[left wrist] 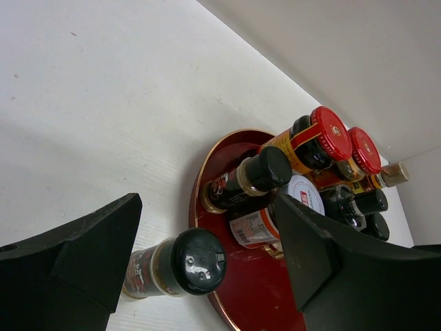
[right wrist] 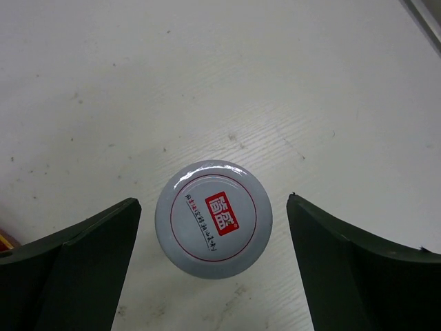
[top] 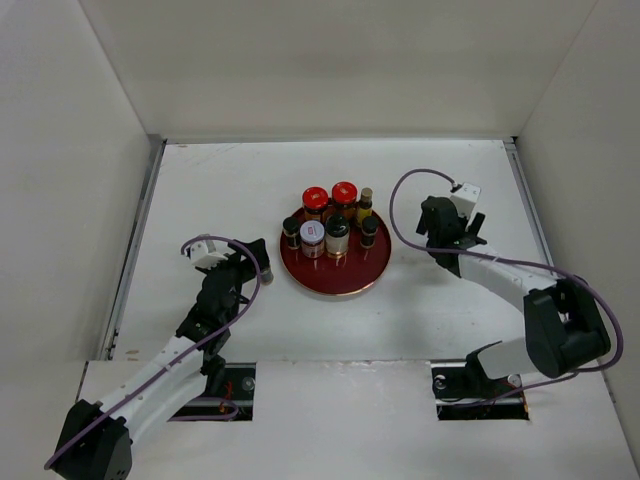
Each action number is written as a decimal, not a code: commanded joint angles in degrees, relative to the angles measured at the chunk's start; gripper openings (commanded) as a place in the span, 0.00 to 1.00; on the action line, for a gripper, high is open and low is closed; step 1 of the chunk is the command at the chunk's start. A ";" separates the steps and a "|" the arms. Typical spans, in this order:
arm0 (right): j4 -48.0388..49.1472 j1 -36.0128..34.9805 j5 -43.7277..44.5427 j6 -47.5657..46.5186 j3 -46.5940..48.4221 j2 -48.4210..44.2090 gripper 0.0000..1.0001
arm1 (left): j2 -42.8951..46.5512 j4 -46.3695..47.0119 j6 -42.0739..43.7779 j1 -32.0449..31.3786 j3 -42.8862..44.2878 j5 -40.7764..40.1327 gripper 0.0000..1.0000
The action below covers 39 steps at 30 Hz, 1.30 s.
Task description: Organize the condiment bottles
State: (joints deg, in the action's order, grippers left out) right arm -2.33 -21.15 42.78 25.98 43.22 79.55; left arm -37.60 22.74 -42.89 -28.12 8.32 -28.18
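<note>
A round dark red tray (top: pixel 340 285) in mid-table holds several condiment bottles: two red-lidded jars (top: pixel 315 197), a slim gold-capped bottle (top: pixel 366 198), a white-lidded jar (top: pixel 312 233) and small black-capped ones (top: pixel 291 228). My left gripper (top: pixel 253 263) is open at the tray's left rim. In the left wrist view it (left wrist: pixel 207 221) straddles a black-capped bottle (left wrist: pixel 176 265) standing on the table beside the tray (left wrist: pixel 269 289); the fingers are apart from it. My right gripper (top: pixel 452 232) is right of the tray, open (right wrist: pixel 213 207) around a white-lidded jar (right wrist: pixel 213 218), not touching. That jar is hidden in the top view.
White walls enclose the table on the left, back and right. A raised strip (top: pixel 140 240) runs along the left edge. Purple cables (top: pixel 400 215) loop off both arms. A sliver of the tray (right wrist: pixel 3 241) shows at the right wrist view's left edge.
</note>
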 commanded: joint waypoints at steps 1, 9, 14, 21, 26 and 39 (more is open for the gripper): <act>2.06 1.33 -1.12 2.23 0.46 1.13 0.93 | -0.01 3.01 -0.52 0.48 -0.32 0.32 0.77; 3.38 2.73 -4.29 4.17 -0.59 2.81 0.75 | -0.01 3.01 -0.52 0.48 -0.41 0.32 0.77; 3.38 2.56 -4.12 5.05 -1.65 -0.17 0.55 | -0.01 3.01 -0.61 0.48 -0.32 0.32 0.77; -2.14 -2.26 -2.53 4.17 -2.44 -11.33 0.49 | 0.25 2.83 -0.61 0.48 -0.32 0.32 0.77; -8.30 -10.95 -3.58 5.31 -1.92 -18.01 0.49 | 0.69 2.66 -0.61 0.48 -0.23 0.32 0.77; 3.99 -31.27 -6.13 6.11 6.08 -6.53 0.49 | 0.60 2.57 -0.61 1.01 -0.32 0.23 0.77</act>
State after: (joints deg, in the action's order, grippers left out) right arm -9.28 -51.22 35.97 33.10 44.27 71.77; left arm -37.52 22.94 -43.07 -27.40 8.32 -28.18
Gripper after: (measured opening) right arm 0.705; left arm 0.771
